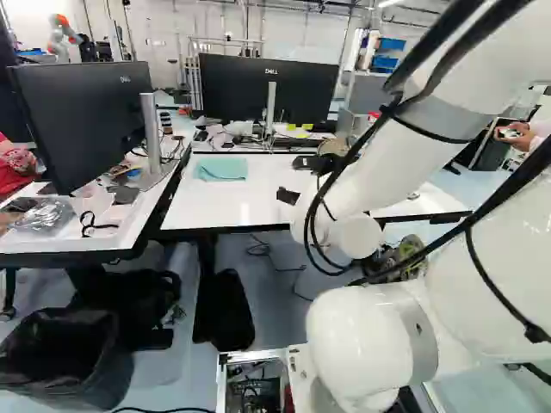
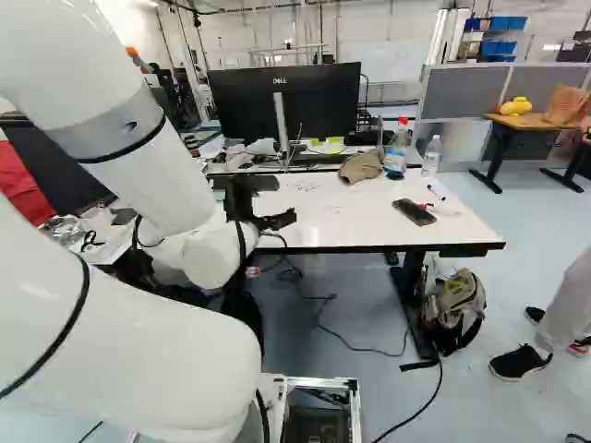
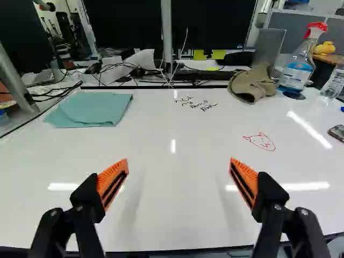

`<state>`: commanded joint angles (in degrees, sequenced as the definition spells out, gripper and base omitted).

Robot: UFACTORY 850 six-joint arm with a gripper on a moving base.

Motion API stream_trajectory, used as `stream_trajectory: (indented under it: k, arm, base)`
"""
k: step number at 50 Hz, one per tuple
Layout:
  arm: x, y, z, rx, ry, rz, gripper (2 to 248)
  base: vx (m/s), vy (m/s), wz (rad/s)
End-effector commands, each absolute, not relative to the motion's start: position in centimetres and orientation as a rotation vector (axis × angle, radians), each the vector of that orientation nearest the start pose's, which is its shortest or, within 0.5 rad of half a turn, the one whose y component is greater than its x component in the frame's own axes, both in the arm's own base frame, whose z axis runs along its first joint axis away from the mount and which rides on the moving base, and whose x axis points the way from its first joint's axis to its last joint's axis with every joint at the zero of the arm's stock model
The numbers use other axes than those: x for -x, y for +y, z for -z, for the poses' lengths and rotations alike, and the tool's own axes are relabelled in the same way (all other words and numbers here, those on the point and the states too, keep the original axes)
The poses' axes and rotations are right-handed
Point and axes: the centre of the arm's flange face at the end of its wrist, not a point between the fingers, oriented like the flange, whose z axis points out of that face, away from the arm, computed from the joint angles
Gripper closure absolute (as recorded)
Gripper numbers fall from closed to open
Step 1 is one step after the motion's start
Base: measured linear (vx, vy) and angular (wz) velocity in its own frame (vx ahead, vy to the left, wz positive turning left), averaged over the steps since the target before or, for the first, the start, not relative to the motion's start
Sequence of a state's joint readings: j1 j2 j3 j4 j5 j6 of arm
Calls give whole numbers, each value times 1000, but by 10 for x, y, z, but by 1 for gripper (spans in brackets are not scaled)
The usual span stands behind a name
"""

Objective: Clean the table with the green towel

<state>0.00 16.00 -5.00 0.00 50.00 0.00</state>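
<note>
Reach for the folded green towel [image 3: 91,109] near the far left corner of the white table [image 3: 177,215]. Bring the gripper [image 3: 179,159], open wide by the table's near edge, over the towel. Go down softly, pinch a good bunch, lift slowly.

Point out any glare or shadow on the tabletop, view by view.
Wrist view: bright streaks cross the white tabletop by both orange pads, a short one glints farther in, and another slants beyond the red drawing; two faint grey patches between the pads may be shadows or reflections. Base views: pale tabletop, no streaks as plain.
</note>
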Motion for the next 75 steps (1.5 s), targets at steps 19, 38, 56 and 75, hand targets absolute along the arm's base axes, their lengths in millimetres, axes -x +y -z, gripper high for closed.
stream_trajectory:
  k: [19, 38, 56, 75]
  arm:
    - [-270, 0, -366, 2558, 0, 1824, 3]
    - [-272, 0, -366, 2557, 0, 1826, 3]
    - [-302, 0, -384, 2525, -1, 1868, 3]
    - [-339, 7, -405, 2475, -27, 1913, 3]
  base:
    - [0, 0, 0]
    - [0, 0, 0]
    - [0, 0, 0]
    - [0, 0, 0]
